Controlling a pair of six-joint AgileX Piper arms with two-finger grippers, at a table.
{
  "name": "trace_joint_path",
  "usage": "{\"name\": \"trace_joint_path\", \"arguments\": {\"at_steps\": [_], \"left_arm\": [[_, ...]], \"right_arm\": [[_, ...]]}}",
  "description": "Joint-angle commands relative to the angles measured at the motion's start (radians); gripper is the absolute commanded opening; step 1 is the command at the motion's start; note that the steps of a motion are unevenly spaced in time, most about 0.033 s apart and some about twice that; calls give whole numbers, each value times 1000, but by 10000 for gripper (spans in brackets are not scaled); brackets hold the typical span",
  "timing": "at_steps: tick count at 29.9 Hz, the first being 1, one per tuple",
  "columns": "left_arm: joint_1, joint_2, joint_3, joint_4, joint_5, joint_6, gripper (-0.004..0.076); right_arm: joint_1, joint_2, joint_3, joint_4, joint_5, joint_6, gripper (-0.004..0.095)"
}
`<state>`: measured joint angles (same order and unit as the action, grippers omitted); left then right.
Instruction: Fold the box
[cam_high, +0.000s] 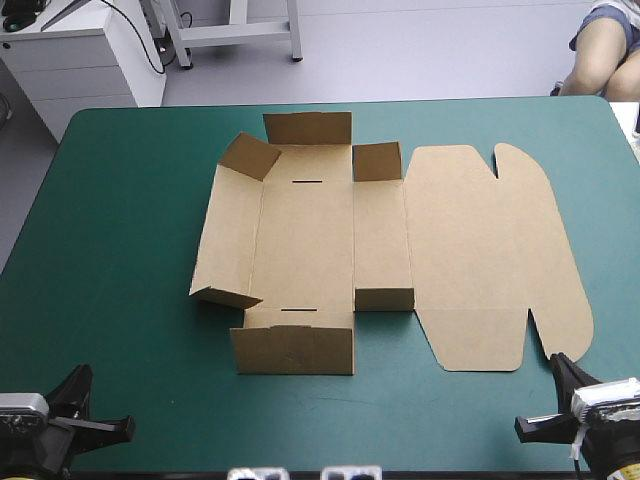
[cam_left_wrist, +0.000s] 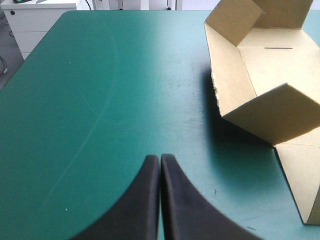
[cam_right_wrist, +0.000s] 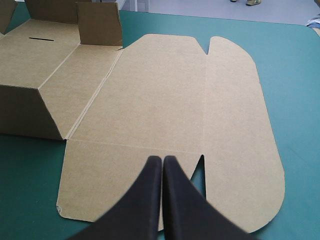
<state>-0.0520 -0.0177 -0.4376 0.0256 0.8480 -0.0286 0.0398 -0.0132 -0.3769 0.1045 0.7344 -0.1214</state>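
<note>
The box (cam_high: 330, 240) lies mid-tabletop w/ its tray half toward the left arm and the lid (cam_high: 485, 250) toward the right, prob. so each arm gets its own half to work. Both hands are at the near corners, clear of the raised parts. The left hand (cam_left_wrist: 160, 159) has its black fingers pressed together in one point, nothing between them, over bare teal-green tabletop (cam_high: 120, 250) and well apart from the box's left wall (cam_left_wrist: 235, 85). The right hand (cam_right_wrist: 162, 160) is likewise closed and empty. Its tip sits over the lid's near edge by the notch (whether it touches the board can't be told). That reads as a waiting pose, not a grasp. As for the box: a cut sheet of brown board, mostly still flat. The base panel (cam_high: 305, 250) shows two thin slots, one near the far wall (cam_high: 308, 128) and one near the near wall (cam_high: 293, 350); both walls are partly raised. The left wall tilts up, and the end flaps at its two corners are bent inward. The strip (cam_high: 380, 235) btw. base and lid lies flat, and its two small tabs (cam_high: 377, 161) stand up. The lid is fully flat w/ rounded outer corners and a notch at each end. Judging by this, folding is at an early stage: walls are pre-creased and lifted but nothing is tucked into the slots yet.
</note>
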Motion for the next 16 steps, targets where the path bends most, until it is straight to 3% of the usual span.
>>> {"name": "trace_joint_path", "arguments": {"at_steps": [1, 16], "left_arm": [[-2, -7, -25, -2, -77, -2, -8], [-2, -7, -25, 0, -100, -9, -8]], "right_arm": [[6, -2, -33, 5, -74, -3, -1], [6, -2, -33, 5, -74, -3, -1]]}}
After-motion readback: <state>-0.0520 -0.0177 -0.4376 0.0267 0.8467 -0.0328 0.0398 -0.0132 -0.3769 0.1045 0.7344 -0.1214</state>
